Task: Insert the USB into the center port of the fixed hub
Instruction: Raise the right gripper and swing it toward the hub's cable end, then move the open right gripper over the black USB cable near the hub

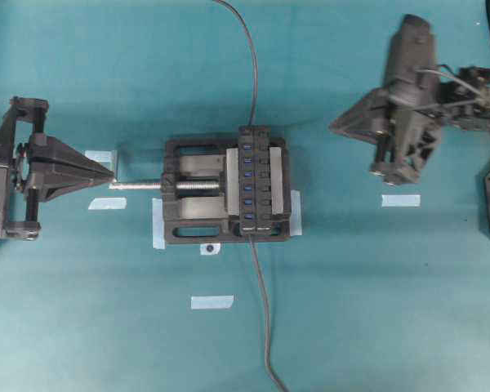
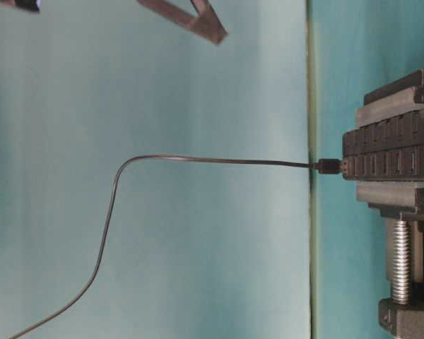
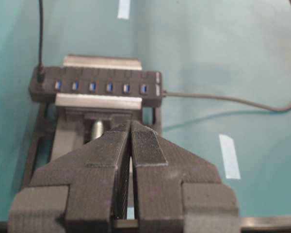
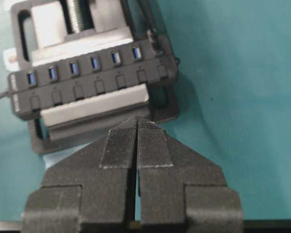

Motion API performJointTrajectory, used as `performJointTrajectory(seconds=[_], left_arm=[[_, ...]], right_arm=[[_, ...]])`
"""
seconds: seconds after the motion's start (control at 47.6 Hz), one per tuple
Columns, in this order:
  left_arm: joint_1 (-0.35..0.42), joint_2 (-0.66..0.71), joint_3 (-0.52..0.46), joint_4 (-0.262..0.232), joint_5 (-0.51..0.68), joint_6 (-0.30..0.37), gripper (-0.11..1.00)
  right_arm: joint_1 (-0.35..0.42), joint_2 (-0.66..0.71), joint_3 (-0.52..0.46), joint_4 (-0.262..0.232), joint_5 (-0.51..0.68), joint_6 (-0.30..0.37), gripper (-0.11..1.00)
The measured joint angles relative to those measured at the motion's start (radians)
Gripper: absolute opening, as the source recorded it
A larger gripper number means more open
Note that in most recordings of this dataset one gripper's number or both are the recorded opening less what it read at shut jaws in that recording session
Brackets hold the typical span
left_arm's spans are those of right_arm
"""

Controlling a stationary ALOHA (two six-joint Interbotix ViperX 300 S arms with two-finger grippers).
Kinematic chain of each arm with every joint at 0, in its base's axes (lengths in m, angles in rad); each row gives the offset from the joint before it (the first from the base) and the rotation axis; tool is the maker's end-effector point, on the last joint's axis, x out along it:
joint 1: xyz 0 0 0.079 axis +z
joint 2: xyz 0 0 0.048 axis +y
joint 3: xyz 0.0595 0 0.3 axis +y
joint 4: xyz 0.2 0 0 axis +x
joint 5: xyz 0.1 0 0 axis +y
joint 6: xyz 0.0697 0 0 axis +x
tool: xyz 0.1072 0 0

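The fixed hub (image 1: 261, 184) is a black strip clamped in a vise, with a row of blue ports. The USB (image 3: 40, 75) plug stands in the end port, its thin dark cable (image 1: 251, 65) running off the far edge. The center port (image 1: 247, 174) (image 3: 92, 87) (image 4: 94, 62) is unoccupied. My left gripper (image 1: 114, 175) (image 3: 131, 124) is shut with nothing in it, pointing at the vise screw from the left. To the hub's right, my right gripper (image 1: 332, 126) (image 4: 137, 119) is shut and holds nothing.
The bulky black vise (image 1: 188, 216) has its screw (image 1: 139, 185) sticking out to the left. A thicker grey cable (image 1: 265, 327) leaves the hub's near end. Pale tape strips (image 1: 211, 301) (image 1: 400, 200) (image 1: 106, 203) lie on the teal table.
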Motion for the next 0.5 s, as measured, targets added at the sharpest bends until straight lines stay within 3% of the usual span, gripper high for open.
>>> performJointTrajectory(seconds=[0.504], left_arm=[[0.0,-0.002,0.0,-0.002,0.018,0.0,0.01]], right_arm=[[-0.002,0.193,-0.117,-0.009,0.014,0.0,-0.02]])
